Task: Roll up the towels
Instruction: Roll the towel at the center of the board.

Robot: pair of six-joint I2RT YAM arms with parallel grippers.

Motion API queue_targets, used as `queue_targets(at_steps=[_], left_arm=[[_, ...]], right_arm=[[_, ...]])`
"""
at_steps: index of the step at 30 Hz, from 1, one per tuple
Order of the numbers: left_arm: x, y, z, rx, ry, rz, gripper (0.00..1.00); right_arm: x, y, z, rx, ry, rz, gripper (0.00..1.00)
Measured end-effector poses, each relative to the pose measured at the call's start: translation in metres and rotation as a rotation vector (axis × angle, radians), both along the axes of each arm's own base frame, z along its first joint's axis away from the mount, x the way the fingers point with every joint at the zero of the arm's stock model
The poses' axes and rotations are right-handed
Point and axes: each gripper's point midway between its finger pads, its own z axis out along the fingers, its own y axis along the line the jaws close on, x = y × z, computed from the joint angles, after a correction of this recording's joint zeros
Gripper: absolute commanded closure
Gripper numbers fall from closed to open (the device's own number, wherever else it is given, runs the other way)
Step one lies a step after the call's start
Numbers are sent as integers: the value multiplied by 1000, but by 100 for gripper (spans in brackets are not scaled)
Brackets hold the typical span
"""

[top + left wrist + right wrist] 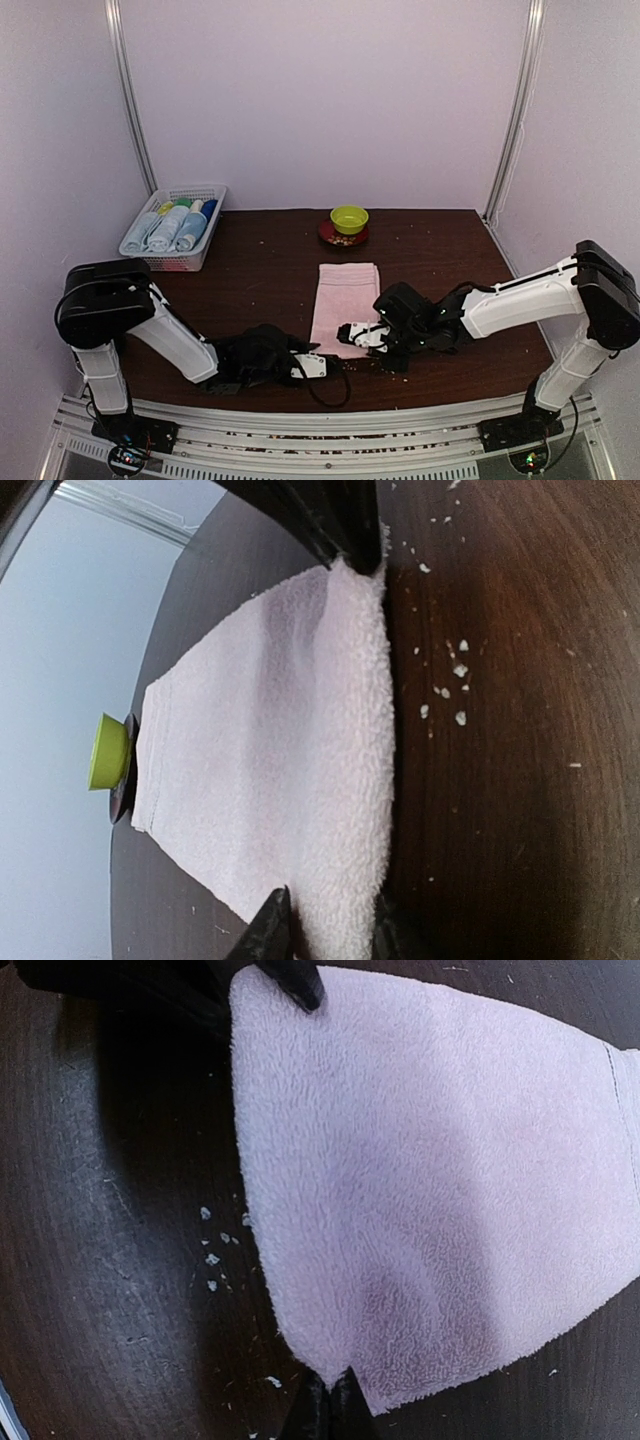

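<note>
Top external: pink towel (346, 300) lay flat mid-table, long axis running away from the arms, green bowl (349, 217) just past its far end. Left gripper (328, 932) straddled the near-left corner with cloth packed between its fingers, so I judged it clamped on. Right gripper (328, 1408) pinched the near-right corner, fingers almost together.

Risks:
- The 2 corners lifted unevenly would skew the roll into a cone.
- The thin pinch on fluffy pile could slip out on the right.
- The 2 wrists sat close, so turning inward could clash them.
- Crumbs (455, 670) beside the edge could get rolled in.
</note>
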Motion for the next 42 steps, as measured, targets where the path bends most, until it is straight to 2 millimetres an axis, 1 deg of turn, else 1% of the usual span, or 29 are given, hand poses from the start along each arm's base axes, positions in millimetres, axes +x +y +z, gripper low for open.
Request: queue_targets(at_steps=[1, 2, 3, 7, 8, 10, 13, 14, 15, 16, 20, 24, 27, 31, 35, 37, 42], left_arm=[[0, 0, -2, 7, 7, 0, 88], [-1, 1, -3, 13, 12, 1, 99], [-1, 1, -4, 18, 18, 2, 100], [0, 0, -7, 41, 34, 6, 100], [0, -2, -7, 47, 39, 7, 100], [0, -4, -8, 58, 55, 5, 100], [-3, -4, -7, 71, 82, -4, 100], [-5, -2, -8, 76, 94, -8, 100], [-7, -2, -7, 78, 107, -15, 100], [-8, 0, -7, 82, 119, -18, 100], [-11, 4, -7, 80, 191, -40, 100], [-12, 8, -7, 71, 253, -52, 100], [-12, 9, -7, 67, 301, -63, 100], [-10, 10, -6, 54, 369, -79, 100], [-9, 14, -4, 43, 437, -90, 100], [-8, 15, -3, 35, 468, -97, 100], [-10, 13, 2, 17, 538, -125, 100]], right_arm=[[0, 0, 0, 0, 0, -1, 100], [0, 0, 0, -1, 0, -2, 100], [0, 0, 0, -1, 1, -1, 100], [0, 0, 0, -1, 2, 1, 100], [0, -1, 0, -1, 2, 1, 97], [0, -1, 0, -3, 0, 4, 84], [0, 0, 4, 0, -20, 27, 59], [1, 0, 6, 8, -26, 26, 52], [1, 0, 10, 17, -44, 38, 48], [0, -1, 12, 26, -56, 44, 47], [-7, -3, 21, 59, -122, 84, 43], [-13, -4, 23, 76, -178, 117, 42], [-17, -3, 20, 80, -204, 141, 40], [-30, -4, 14, 91, -239, 198, 34], [-39, -8, 10, 97, -284, 243, 33], [-39, -9, 9, 94, -311, 251, 33], [-30, -2, 18, 112, -397, 247, 33]])
